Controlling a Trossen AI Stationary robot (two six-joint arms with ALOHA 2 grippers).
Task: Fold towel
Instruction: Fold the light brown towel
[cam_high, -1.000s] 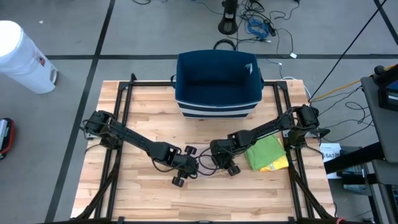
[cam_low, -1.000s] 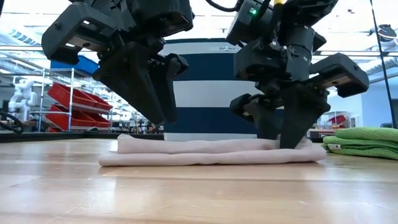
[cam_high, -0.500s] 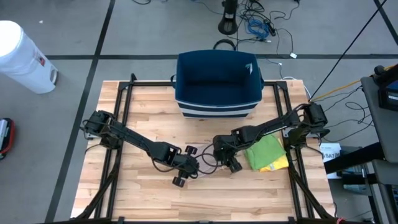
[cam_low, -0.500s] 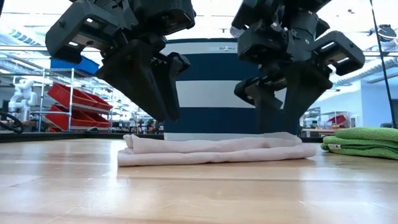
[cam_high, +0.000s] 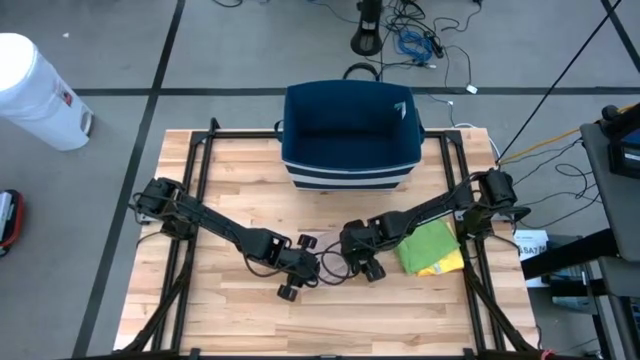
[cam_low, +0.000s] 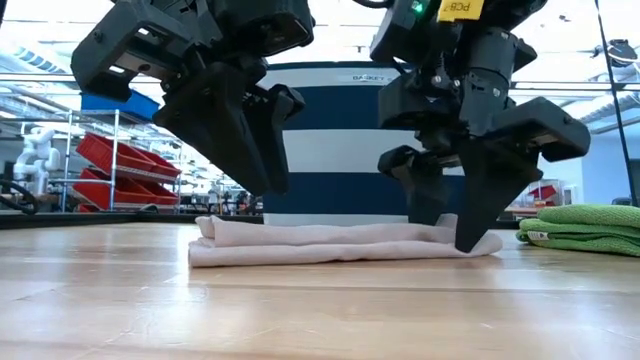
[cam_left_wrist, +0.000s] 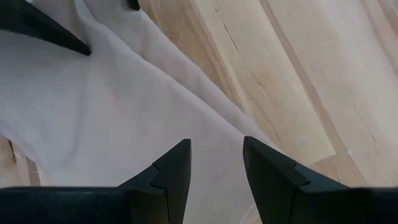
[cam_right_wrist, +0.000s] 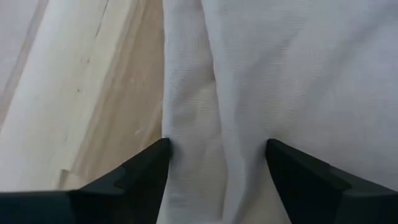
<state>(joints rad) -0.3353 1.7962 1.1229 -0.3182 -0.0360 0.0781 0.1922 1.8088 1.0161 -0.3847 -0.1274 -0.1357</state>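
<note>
**Low view: both grippers at the folded towel, mid-table**

Low view shows the towel, pale pink-white, lying folded in a flat stack on the wooden table. It sits in front of the navy-and-white striped basket.

Right gripper is down at one end of the towel. Its fingers are spread, straddling that end; the near fingertip reaches the towel's edge at table level. Right wrist view confirms: both dark fingers sit wide apart with towel folds lying between them, nothing pinched.

Left gripper hangs just above the towel's other end. Its fingers are slightly parted, tips clear of the cloth. Left wrist view shows the fingers with a narrow gap, towel spread below them, and two dark tips of the other arm at the upper left and top edge.

High view: both arms converge at table centre, left gripper and right gripper close together; the towel is mostly hidden beneath them. A green cloth lies folded just beside the right arm, near the table's right edge, apart from the towel.
</note>
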